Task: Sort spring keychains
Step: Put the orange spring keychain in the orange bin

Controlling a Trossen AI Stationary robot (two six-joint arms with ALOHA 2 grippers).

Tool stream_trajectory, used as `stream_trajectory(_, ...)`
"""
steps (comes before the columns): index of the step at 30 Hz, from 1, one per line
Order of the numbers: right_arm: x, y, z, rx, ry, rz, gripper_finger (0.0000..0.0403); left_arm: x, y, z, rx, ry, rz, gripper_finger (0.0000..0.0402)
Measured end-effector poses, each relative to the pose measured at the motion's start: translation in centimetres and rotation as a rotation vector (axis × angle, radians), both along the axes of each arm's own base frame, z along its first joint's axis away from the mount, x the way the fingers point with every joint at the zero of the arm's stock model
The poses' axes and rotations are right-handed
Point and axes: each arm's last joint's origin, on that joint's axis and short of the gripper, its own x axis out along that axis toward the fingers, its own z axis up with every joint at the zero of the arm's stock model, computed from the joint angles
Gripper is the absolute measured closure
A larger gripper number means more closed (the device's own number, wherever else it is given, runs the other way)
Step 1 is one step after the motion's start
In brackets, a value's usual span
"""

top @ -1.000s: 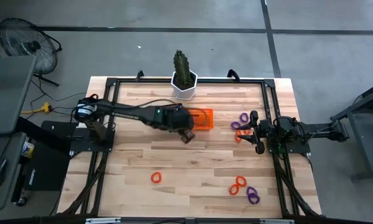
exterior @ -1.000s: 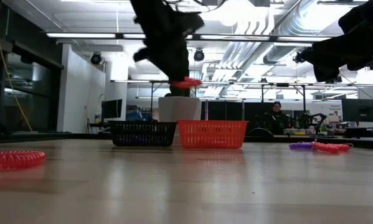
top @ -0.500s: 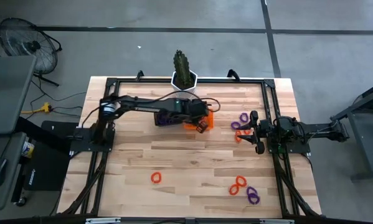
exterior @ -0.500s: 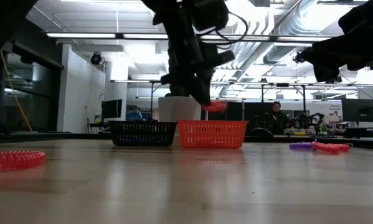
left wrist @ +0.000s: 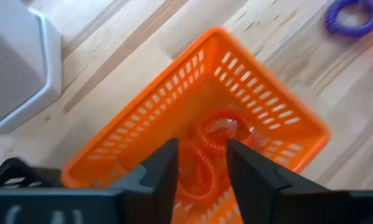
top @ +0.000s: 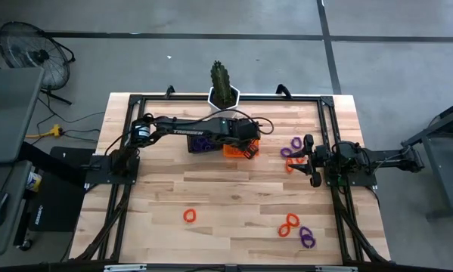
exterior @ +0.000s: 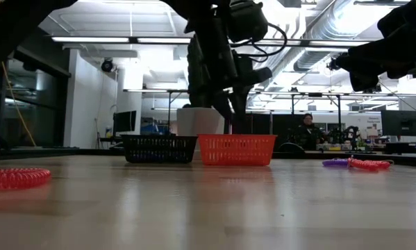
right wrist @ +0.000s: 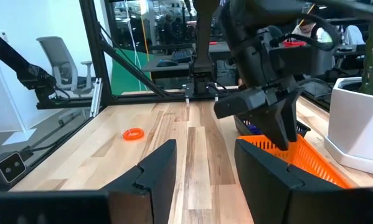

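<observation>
My left gripper (top: 249,149) (left wrist: 202,168) hangs open just above the orange mesh basket (left wrist: 261,81) (exterior: 237,149), pointing steeply down, with nothing between its fingers. Two orange spring keychains (left wrist: 220,130) (left wrist: 195,180) lie inside the basket. The black mesh basket (top: 200,143) (exterior: 159,148) beside it holds purple ones. Loose keychains lie flat on the table: an orange one (top: 190,215), an orange and purple group (top: 298,229), and more purple and orange ones (top: 291,151) near my right gripper (top: 311,160) (right wrist: 205,174), which is open and parked at the right edge.
A cactus in a white pot (top: 224,94) stands at the far edge right behind the baskets. A black frame (top: 135,102) runs around the tabletop. Bare wood lies across the table's middle and near left.
My left gripper carried an orange keychain toward the table's right and far side, came down over the orange basket and opened. The keychain has left its fingertips and now lies in the basket. My right arm has kept still.
</observation>
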Motion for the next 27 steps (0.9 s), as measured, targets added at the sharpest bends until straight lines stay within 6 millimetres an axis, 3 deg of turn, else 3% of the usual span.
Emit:
stream_trajectory(4,0.0,0.0,0.0,0.0,0.0,0.0,0.0246,-0.3,-0.1,-0.1,0.008,0.04,-0.001,0.0236)
stream_trajectory(9,0.0,0.0,0.0,0.0,0.0,0.0,0.0245,-1.3,-0.8,0.1,-0.02,0.118,-0.019,0.023)
stream_trajectory(23,0.0,0.0,0.0,0.0,0.0,0.0,0.0246,-5.1,-7.2,2.5,-0.15,0.325,-0.136,0.0229)
stream_trajectory(27,0.0,0.0,0.0,0.0,0.0,0.0,0.0244,-7.7,-9.3,2.2,-0.201,0.358,-0.175,0.0229)
